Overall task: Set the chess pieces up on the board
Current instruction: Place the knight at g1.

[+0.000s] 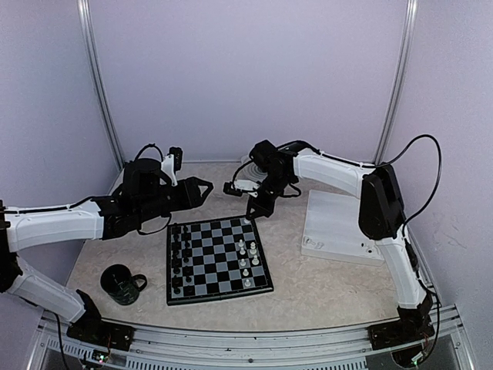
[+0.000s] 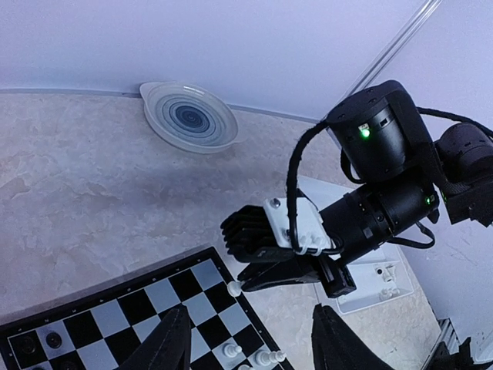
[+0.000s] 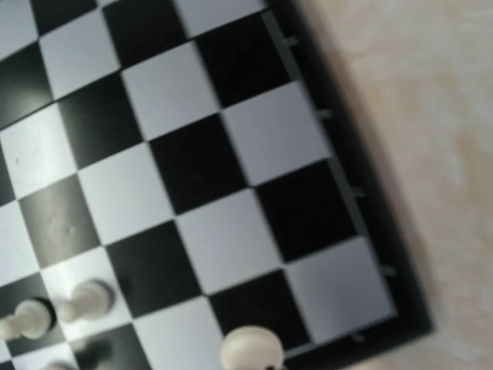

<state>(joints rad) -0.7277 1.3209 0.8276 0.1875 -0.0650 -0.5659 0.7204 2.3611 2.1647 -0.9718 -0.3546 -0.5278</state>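
While the right gripper (image 2: 240, 282) hangs over the far right corner of the board (image 1: 216, 259), its jaws are clenched. A single white chessman (image 2: 233, 288) sits at its fingertips. It appears pinched there, though the contact is too small to confirm. The left gripper (image 1: 202, 190) hovers off the board's far left corner, jaws released, nothing between them.

The board lies near the middle of the worktop (image 1: 308, 289). Along its left edge stand black chessmen (image 1: 179, 258). A few white chessmen (image 1: 248, 260) stand near its right edge, with bare squares toward the far right corner.

Handling, by judgement: the chessmen are light, rigid plastic, smooth and easily toppled or flicked aside. Each wants a pinch across the body, below the head, and a straight release.

Limits of view: the right wrist camera is blurred and shows none of its own fingers, and a pale round top is cut off at its lower edge. Most piece types cannot be read. A white tray (image 1: 339, 223) at the worktop's right edge, a dark mug (image 1: 122, 284) toward its near left corner and a plate (image 2: 189, 117) at its far edge are present. The tray's contents are hard to make out.
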